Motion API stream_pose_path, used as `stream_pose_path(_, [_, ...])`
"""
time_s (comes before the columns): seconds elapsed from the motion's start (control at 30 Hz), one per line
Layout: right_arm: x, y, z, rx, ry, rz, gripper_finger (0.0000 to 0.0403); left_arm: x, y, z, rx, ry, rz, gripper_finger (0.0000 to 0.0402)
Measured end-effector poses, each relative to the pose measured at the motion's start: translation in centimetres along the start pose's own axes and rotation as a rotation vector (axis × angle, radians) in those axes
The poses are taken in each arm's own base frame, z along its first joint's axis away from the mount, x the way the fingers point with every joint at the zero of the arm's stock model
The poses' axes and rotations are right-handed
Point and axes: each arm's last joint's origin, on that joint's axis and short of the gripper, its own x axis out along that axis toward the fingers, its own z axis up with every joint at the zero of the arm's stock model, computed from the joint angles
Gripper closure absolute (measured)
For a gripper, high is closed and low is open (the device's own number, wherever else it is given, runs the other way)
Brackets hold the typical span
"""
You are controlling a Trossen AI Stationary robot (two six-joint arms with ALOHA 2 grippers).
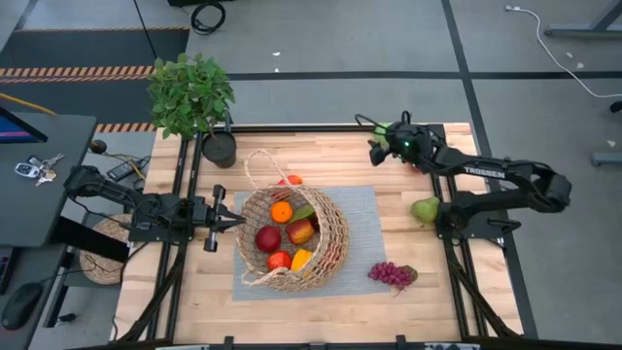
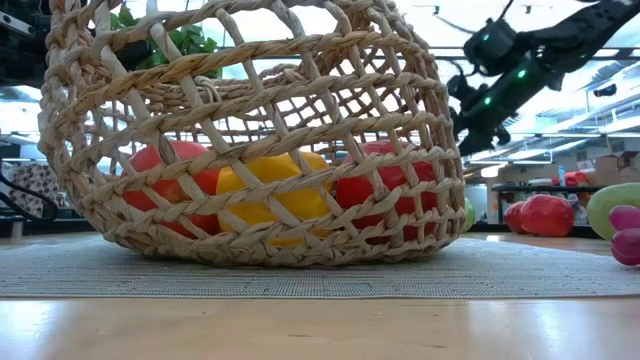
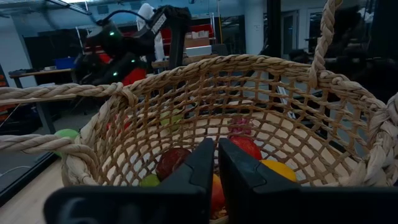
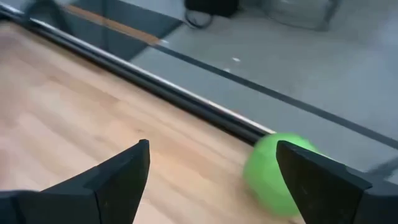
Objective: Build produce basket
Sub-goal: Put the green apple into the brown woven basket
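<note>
Sitting centre frame in the high view, the basket [image 1: 292, 238] rests on a grey mat [image 1: 364, 209] on the wooden table [image 1: 321, 151], tipped so its mouth faces the left side of the frame. Produce inside it: an orange [image 1: 281, 211], a red apple [image 1: 267, 238], a red-yellow fruit [image 1: 300, 231], a yellow piece [image 1: 301, 259] and another red fruit [image 1: 279, 261]. One more orange-red piece [image 1: 291, 180] lies just behind the basket rim. Outside, a green pear [image 1: 425, 209] sits right of the mat near the right arm's base, and purple grapes [image 1: 391, 275] lie at the mat's lower right corner. Left gripper [image 1: 233, 222] is at the basket's left rim, fingers nearly pressed together with only a thin slit, holding nothing; the left wrist view shows them pointing into the basket mouth. Right gripper [image 1: 375, 152] is at upper right of centre, over bare wood near the table's far edge, fingers spread wide and empty. Its wrist view shows a green round fruit [image 4: 283, 177] on the wood by the table edge, between the fingers but not touched. Potted plant [image 1: 194, 97] stands at the upper left corner of the table.
</note>
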Motion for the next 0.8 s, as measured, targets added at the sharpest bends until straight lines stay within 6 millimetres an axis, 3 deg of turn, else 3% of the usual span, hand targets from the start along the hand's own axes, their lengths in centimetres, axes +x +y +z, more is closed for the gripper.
stream_pose_path(0.37, [4.2,-1.5,2.4,-0.029,0.201,-0.15,0.0006,0.0,0.0,0.0,0.0,0.0,0.0,0.0373])
stream_pose_path(0.8, [9.7,-4.1,1.5,0.031,0.351,-0.274,0.0003,0.0,0.0,0.0,0.0,0.0,0.0,0.0369])
